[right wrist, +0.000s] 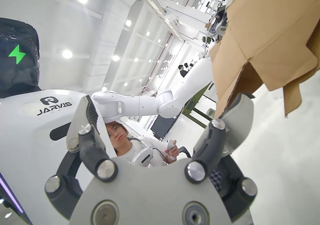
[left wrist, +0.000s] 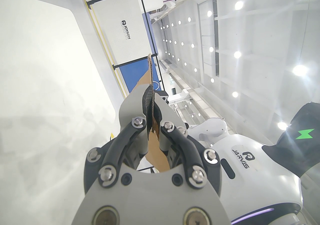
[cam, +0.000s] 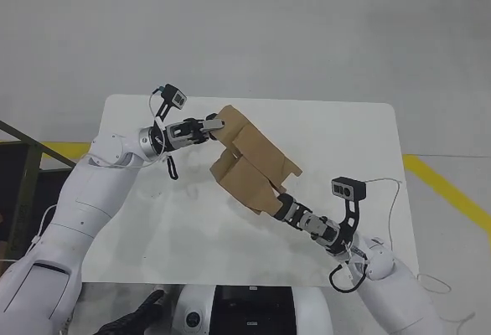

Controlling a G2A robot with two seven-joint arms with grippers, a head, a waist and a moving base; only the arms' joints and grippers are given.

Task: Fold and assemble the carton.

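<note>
Carton (cam: 250,159) sat between your two claws over the table (cam: 145,226). Your left claw (cam: 219,125) was clamped on a thin flap edge; your right claw (cam: 276,207) stood spread apart, one finger right beside the carton's corner.

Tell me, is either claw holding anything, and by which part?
The left claw pinches the carton by a flap's edge; the right claw is open.
</note>
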